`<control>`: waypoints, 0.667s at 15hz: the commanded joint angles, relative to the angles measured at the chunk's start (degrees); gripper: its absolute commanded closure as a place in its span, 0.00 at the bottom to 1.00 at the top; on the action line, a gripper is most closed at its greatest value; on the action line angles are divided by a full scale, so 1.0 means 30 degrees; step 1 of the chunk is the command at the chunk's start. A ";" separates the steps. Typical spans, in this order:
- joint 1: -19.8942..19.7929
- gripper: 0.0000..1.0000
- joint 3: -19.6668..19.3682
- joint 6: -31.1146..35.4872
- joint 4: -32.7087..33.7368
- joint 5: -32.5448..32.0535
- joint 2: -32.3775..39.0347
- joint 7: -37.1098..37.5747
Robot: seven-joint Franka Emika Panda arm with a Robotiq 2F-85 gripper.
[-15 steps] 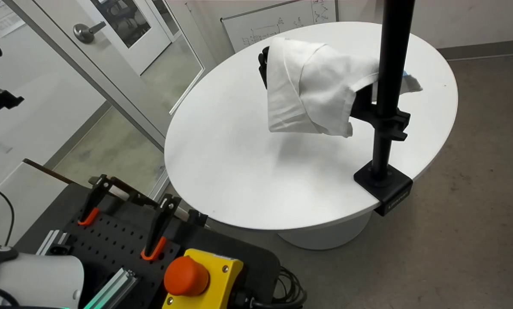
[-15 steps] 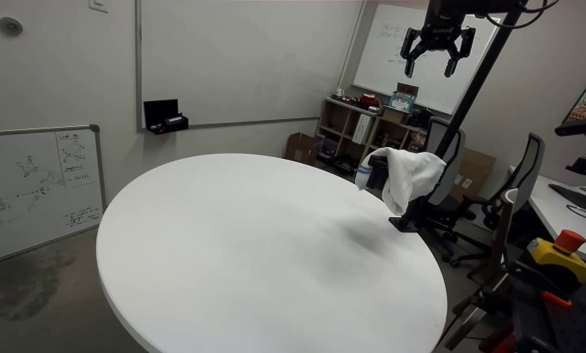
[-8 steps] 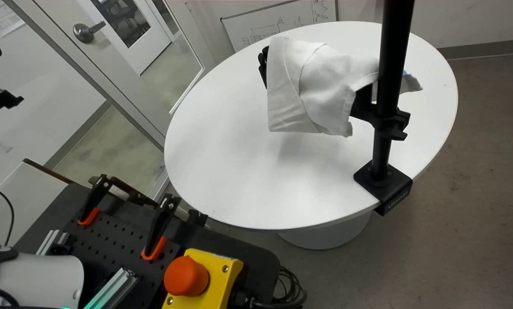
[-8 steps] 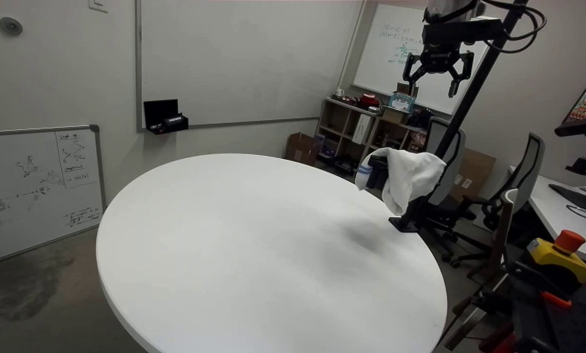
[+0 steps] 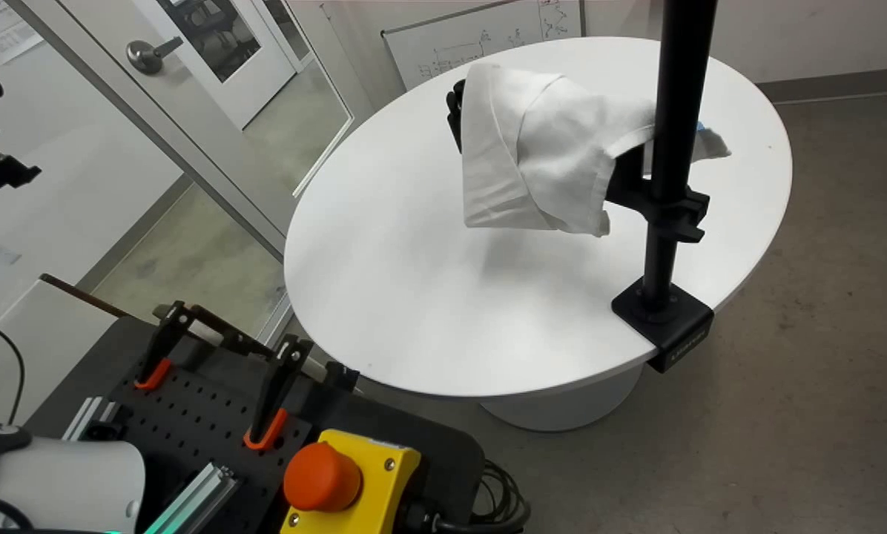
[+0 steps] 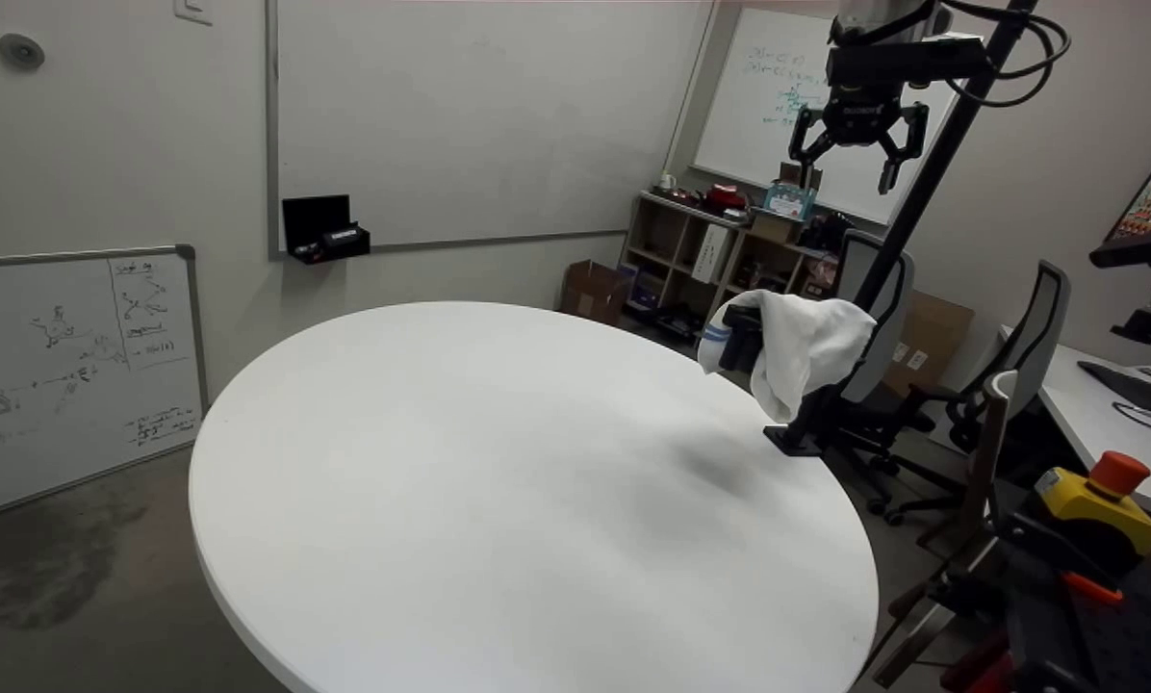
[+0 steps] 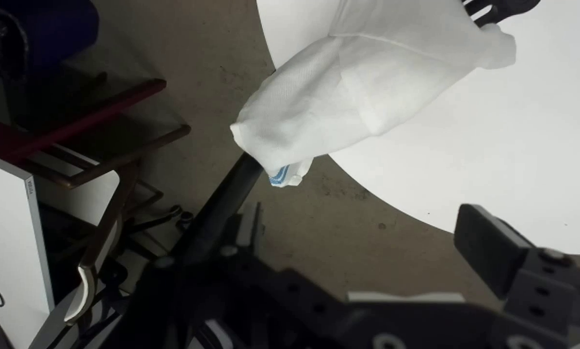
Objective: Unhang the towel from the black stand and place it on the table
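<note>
- My fingers (image 7: 489,249) have just come down a bit, then almost stopped. They are spread wide and hold nothing.
- The white towel (image 7: 348,92) has not moved; it hangs on the black stand (image 5: 681,96). So I think I'm nearer to it but still only reaching.
- The towel is below my fingers and past their ends, apart from them, not between them.
- The surface (image 5: 384,297) is lower still, under the towel.
</note>
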 commanded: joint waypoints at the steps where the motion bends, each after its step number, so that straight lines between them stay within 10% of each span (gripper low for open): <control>1: -0.0140 0.00 -0.0190 0.0148 0.0313 0.1626 0.0596 -0.0544; 10: -0.0473 0.00 -0.1420 0.2927 0.0529 0.2407 0.2820 0.0801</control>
